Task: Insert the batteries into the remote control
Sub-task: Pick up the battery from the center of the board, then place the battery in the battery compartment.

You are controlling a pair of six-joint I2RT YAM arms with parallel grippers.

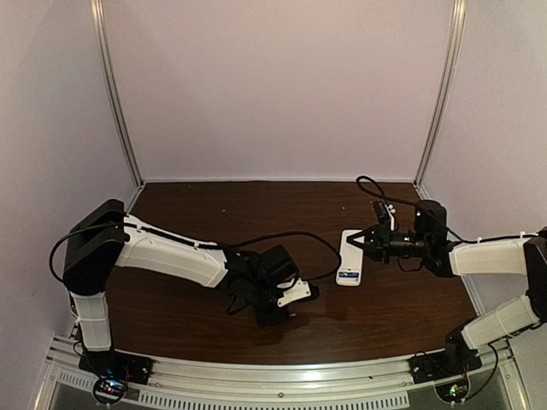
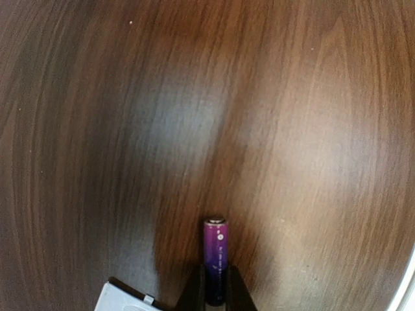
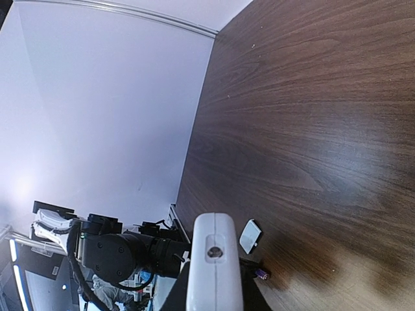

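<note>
My left gripper is shut on a blue-purple battery, which sticks out forward between the dark fingers, low over the brown table. In the top view the left gripper is at the table's front middle. A second battery shows in the remote; the held one also appears tiny in the right wrist view. My right gripper is shut on the white remote control at the right middle of the table. In the right wrist view the remote's rounded end fills the space between the fingers of the right gripper.
A small white square cover piece lies on the table beside the left gripper; it also shows in the left wrist view and the right wrist view. White walls enclose the back and sides. A metal rail runs along the near edge.
</note>
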